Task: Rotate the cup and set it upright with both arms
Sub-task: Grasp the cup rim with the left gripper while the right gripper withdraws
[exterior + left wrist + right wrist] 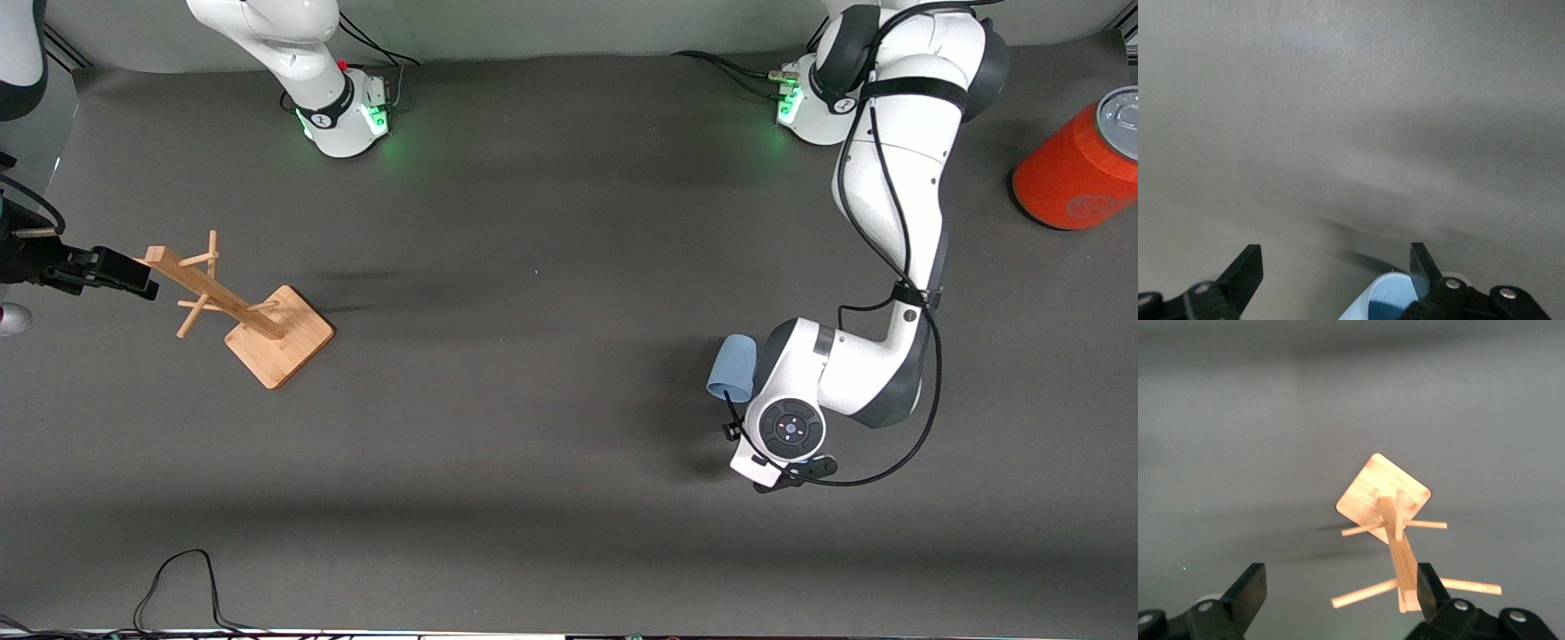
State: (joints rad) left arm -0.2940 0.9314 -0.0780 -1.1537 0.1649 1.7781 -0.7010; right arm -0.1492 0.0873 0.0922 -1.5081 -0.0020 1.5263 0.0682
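The left tool (pixel 1331 277), fingers spread wide, hangs over the pale blue cup (pixel 732 368), which lies on its side on the surface (pixel 533 400). The right tool (pixel 1338 593), also wide, hovers above the wooden rack (pixel 240 307).

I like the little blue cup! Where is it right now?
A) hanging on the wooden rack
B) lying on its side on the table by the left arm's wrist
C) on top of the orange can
B: the cup lies tipped over on the table, close beside the left arm's wrist.
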